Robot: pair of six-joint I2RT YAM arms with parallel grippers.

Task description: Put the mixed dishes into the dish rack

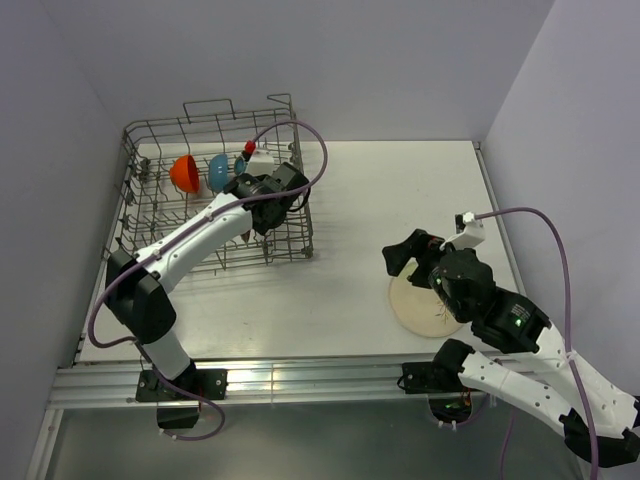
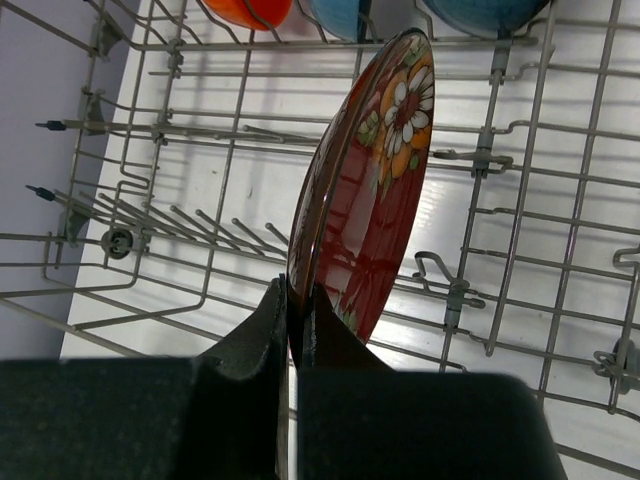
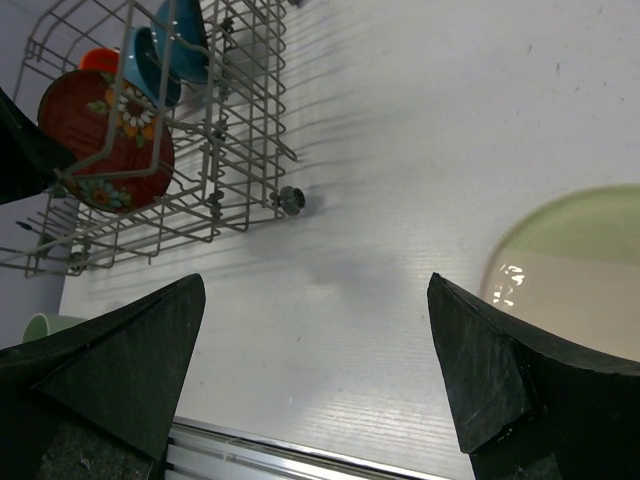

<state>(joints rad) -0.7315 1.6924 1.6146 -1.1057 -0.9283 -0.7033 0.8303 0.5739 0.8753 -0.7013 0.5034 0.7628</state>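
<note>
Red floral-patterned bowl (image 2: 375, 200) hangs on edge inside the grey wire dish rack (image 1: 205, 119), rim clamped in the left hand (image 2: 295, 305).

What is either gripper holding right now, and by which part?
The left gripper pinches the red floral-patterned bowl by its rim, edge-on inside the grey wire dish rack. The right gripper is open, holding nothing.

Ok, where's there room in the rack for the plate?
Seen from the left wrist: Free: tine rows between the red floral bowl and the dish rack wall on its left; wire floor on its right. Crowded: far row, with orange bowl, blue bowl, teal bowl.
</note>
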